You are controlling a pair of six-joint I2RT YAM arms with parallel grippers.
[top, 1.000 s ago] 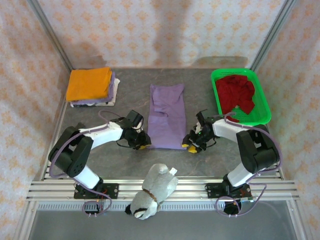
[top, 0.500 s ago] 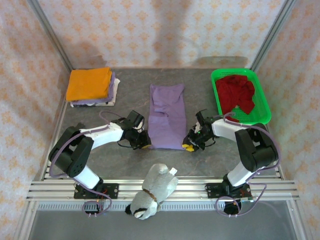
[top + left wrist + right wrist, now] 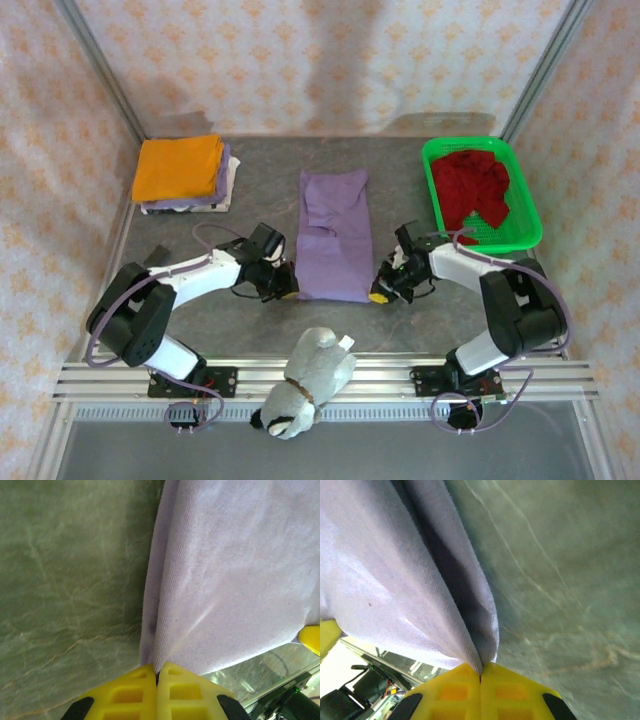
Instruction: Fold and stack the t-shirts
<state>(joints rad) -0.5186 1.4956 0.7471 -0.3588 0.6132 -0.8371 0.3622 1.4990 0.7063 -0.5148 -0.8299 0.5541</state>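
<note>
While the orange t-shirt point(image 3: 178, 167) hides most of its stack at ten o'clock, my left gripper point(image 3: 157, 672) and right gripper point(image 3: 480, 672) pinch the near corners of the lavender t-shirt point(image 3: 335, 235) at centre, the corner tips swallowed by the pads. The dark red t-shirt point(image 3: 476, 185) lies in the basket point(image 3: 466, 142) at two o'clock.

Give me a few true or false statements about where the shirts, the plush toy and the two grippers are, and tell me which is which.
1. The left gripper and the right gripper are each shut on a near corner of the lavender shirt. True.
2. An orange shirt tops the pile at the far left. True.
3. The dark red shirt lies flat in the middle of the table. False: it lies crumpled in the green basket at the far right.
4. The plush toy sits in the basket. False: it lies at the table's near edge, nearer than the lavender shirt.
</note>
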